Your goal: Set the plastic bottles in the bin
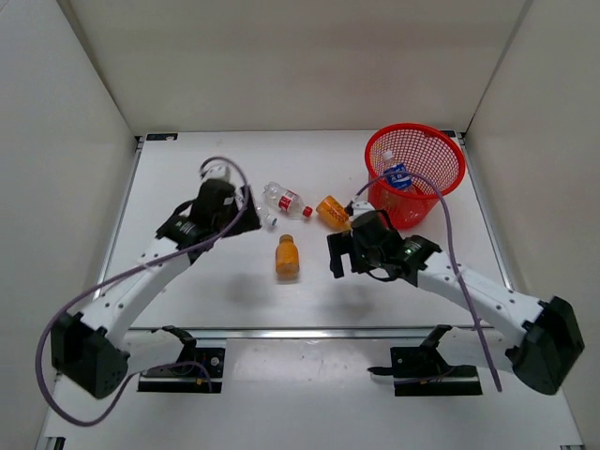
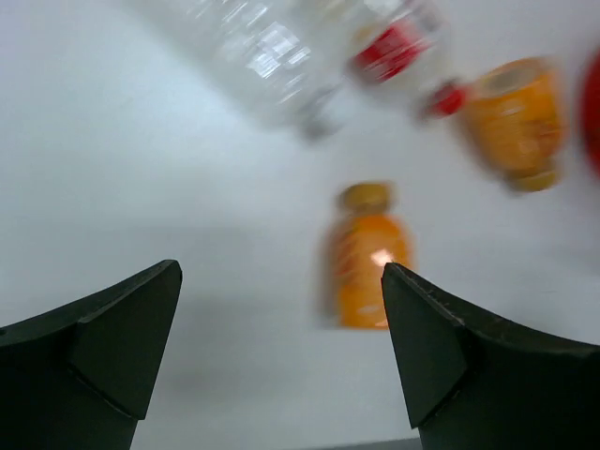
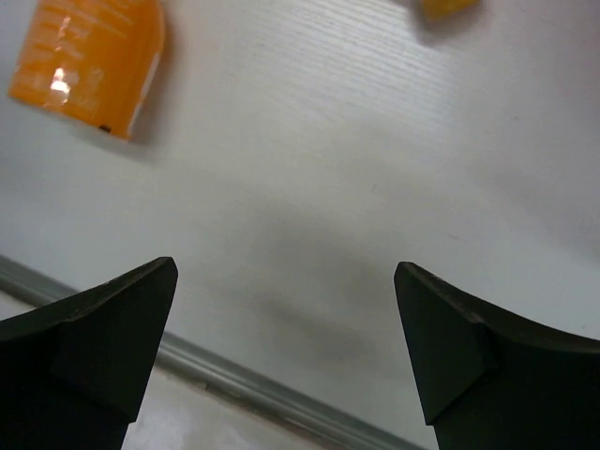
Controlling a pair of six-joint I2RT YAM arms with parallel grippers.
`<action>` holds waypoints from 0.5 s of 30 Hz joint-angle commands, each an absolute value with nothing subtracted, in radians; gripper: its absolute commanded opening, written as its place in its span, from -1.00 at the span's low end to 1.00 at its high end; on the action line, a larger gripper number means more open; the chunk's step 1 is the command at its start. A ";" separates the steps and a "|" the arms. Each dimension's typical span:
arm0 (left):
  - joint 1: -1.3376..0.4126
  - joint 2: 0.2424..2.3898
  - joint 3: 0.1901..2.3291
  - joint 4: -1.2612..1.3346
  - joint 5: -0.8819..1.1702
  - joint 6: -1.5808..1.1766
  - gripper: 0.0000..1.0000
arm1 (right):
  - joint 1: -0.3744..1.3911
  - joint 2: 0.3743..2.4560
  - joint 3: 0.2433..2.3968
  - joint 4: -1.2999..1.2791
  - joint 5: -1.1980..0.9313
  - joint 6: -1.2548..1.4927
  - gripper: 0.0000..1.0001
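Observation:
The bin is a red mesh basket at the back right, and a blue-labelled bottle lies inside it. On the table lie a clear bottle with red label, an orange bottle beside the bin, another orange bottle nearer the front, and a plain clear bottle. My left gripper is open right beside the plain clear bottle, holding nothing; the front orange bottle lies beyond its fingers. My right gripper is open and empty over bare table, to the right of the front orange bottle.
White walls enclose the table on three sides. A metal rail runs along the table's near edge, close below my right gripper. The bin's rim shows at the right edge of the left wrist view.

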State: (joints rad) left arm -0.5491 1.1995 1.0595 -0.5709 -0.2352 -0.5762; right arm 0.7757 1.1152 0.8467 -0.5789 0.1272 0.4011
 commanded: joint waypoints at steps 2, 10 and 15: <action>-0.428 0.941 0.899 -0.750 -0.193 -0.647 0.98 | 0.687 1.260 0.949 -0.356 0.085 0.252 0.90; -0.402 0.785 0.815 -0.842 -0.127 -0.640 0.97 | 0.652 1.629 1.192 -0.278 0.181 -0.124 0.98; -0.408 0.796 0.807 -0.842 -0.143 -0.626 0.97 | 0.594 1.736 1.244 -0.253 0.132 -0.183 1.00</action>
State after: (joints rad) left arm -0.4019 0.8001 0.8249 -0.8307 -0.1513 -0.6319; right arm 0.6304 1.7035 1.2057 -0.2970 0.1356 -0.0849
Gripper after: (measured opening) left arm 0.988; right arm 0.995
